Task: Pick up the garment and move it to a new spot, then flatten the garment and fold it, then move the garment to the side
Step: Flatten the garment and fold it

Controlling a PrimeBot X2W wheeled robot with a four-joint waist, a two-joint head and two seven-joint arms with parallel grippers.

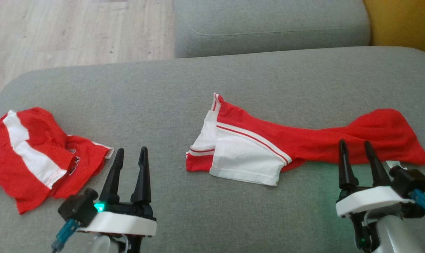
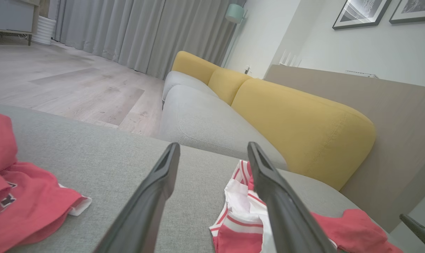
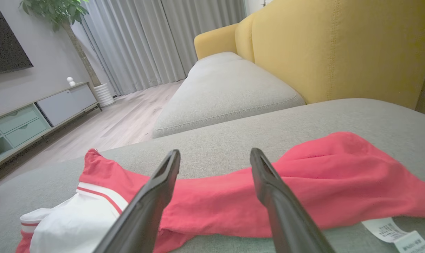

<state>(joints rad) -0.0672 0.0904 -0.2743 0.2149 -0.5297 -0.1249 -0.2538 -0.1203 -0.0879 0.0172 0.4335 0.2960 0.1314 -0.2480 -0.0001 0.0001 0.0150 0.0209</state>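
A red and white garment (image 1: pixel 289 142) lies stretched out and bunched across the grey sofa cushion (image 1: pixel 170 91), its white striped end toward the middle and its red end toward the right. It also appears in the right wrist view as the garment (image 3: pixel 303 186) and in the left wrist view as the garment (image 2: pixel 240 214). My right gripper (image 1: pixel 354 144) is open, its tips at the garment's near edge. My left gripper (image 1: pixel 131 153) is open over bare cushion, left of the garment, holding nothing.
A second crumpled red and white garment (image 1: pixel 36 154) lies at the cushion's left end. Another grey seat cushion (image 1: pixel 268 24) sits behind, with a yellow backrest (image 3: pixel 339 45) to the right. A white care label (image 3: pixel 395 233) lies by the garment. Wooden floor (image 1: pixel 75 31) lies beyond the left edge.
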